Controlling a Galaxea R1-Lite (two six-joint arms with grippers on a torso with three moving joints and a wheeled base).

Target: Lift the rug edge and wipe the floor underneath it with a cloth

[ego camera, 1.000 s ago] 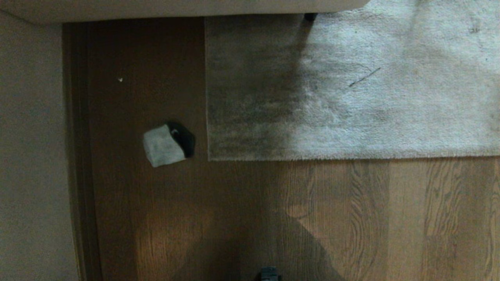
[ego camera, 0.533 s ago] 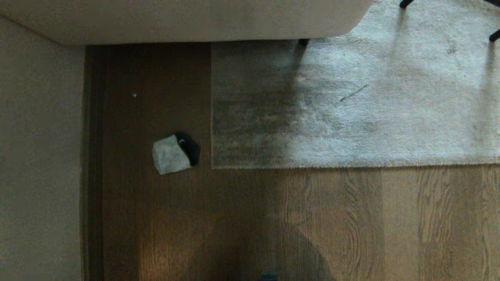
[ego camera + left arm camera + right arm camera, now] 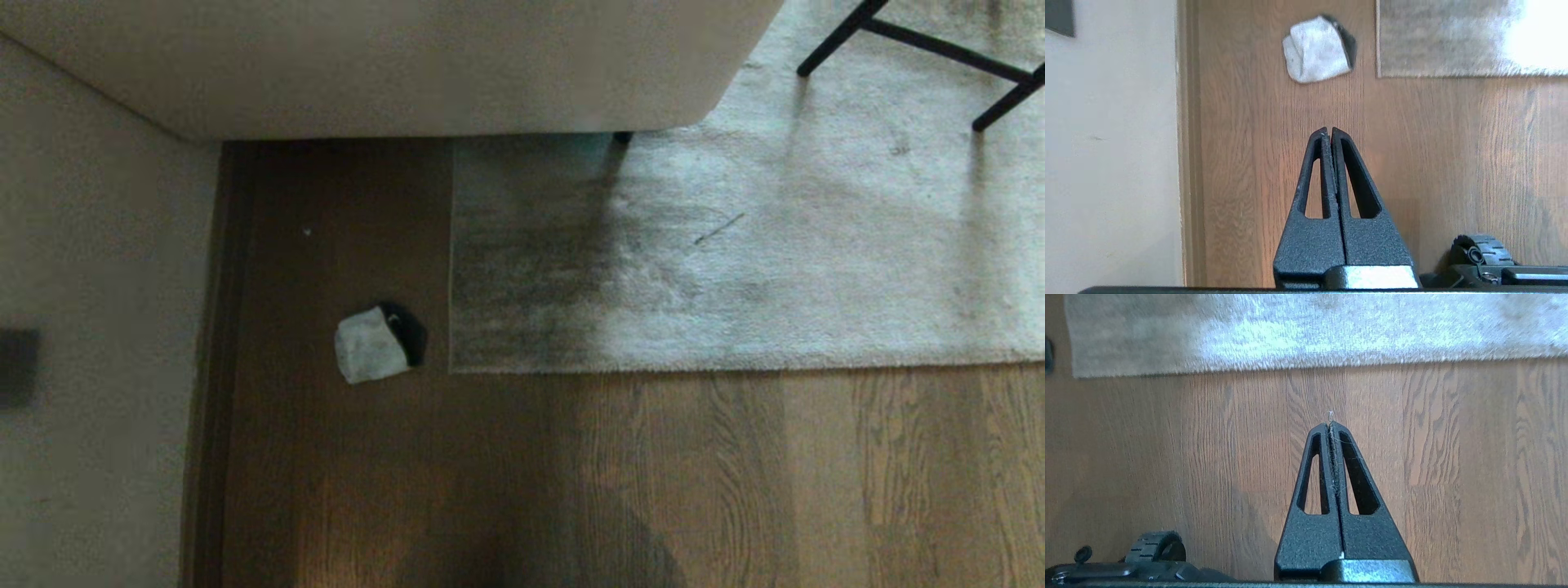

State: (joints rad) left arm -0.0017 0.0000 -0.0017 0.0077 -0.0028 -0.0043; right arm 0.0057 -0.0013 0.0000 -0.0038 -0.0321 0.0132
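A small pale grey cloth [image 3: 369, 346] lies bunched on the brown wood floor [image 3: 735, 474], a hand's width left of the rug's square corner. The rug edge [image 3: 735, 366] runs straight across the head view and lies flat. The left wrist view shows the cloth [image 3: 1316, 51] ahead of my left gripper [image 3: 1329, 130], which is shut and empty above the planks. My right gripper [image 3: 1329, 424] is shut too, with a few stray fibres on its tips, and hangs over bare floor short of the rug edge [image 3: 1331, 364]. Neither gripper appears in the head view.
A beige sofa [image 3: 392, 65] stands over the rug's far side, with a dark foot [image 3: 622, 137] on the rug. A pale wall [image 3: 90, 327] and skirting close the left. Black chair legs [image 3: 922, 45] stand at the far right. A base wheel [image 3: 1482, 249] shows near each gripper.
The whole head view has shifted: sofa, rug and cloth sit lower in the picture and the chair legs have come into sight. That is camera motion. Nothing on the floor has moved.
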